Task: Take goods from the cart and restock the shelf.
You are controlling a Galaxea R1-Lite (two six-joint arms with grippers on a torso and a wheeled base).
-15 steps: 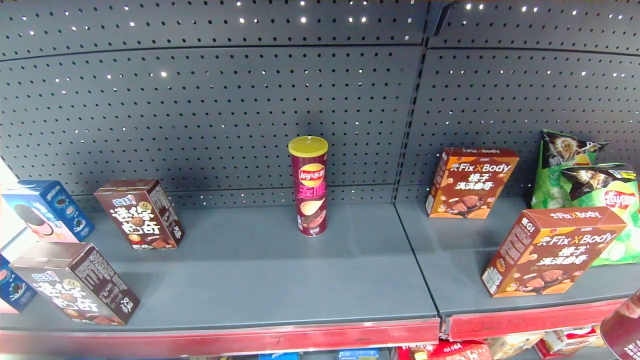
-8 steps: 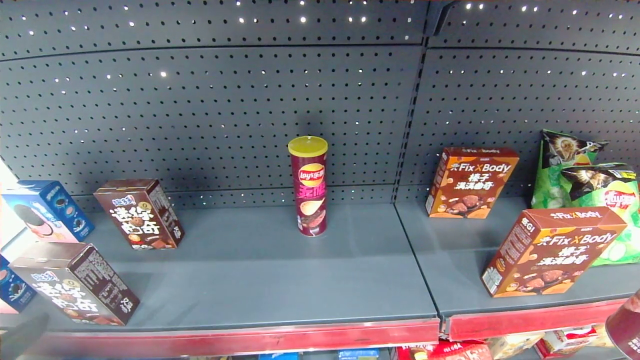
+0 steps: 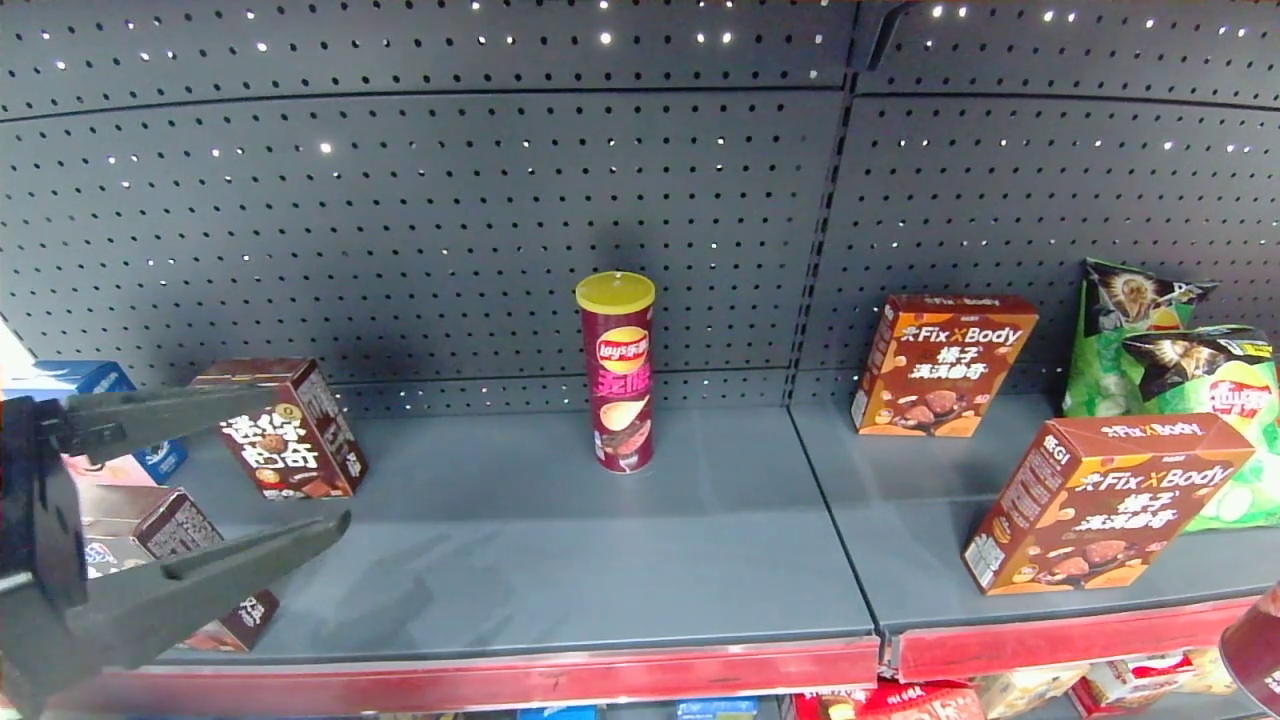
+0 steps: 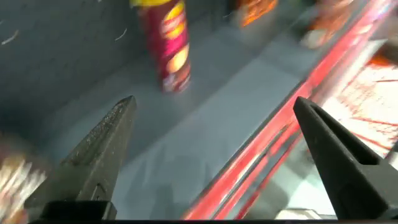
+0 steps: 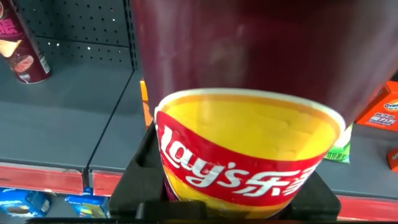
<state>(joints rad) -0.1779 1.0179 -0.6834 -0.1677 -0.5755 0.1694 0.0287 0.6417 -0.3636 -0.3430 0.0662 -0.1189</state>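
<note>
Now the left end effector [image 3: 310,457] hangs at 8 o'clock in the head view, fingers spread wide and holding nothing, near the front edge of the shelf [image 3: 560,560] and in front of a brown box [image 3: 280,430]. The right end effector [image 5: 231,193] is clamped around a maroon crisps can [image 5: 249,143], whose end shows at the 4 o'clock corner. A yellow-lidded can [image 3: 617,372] stands upright mid-shelf, toward 2 o'clock from the left end effector; orange boxes [image 3: 945,365] and green bags [image 3: 1140,340] sit at 3 o'clock
</note>
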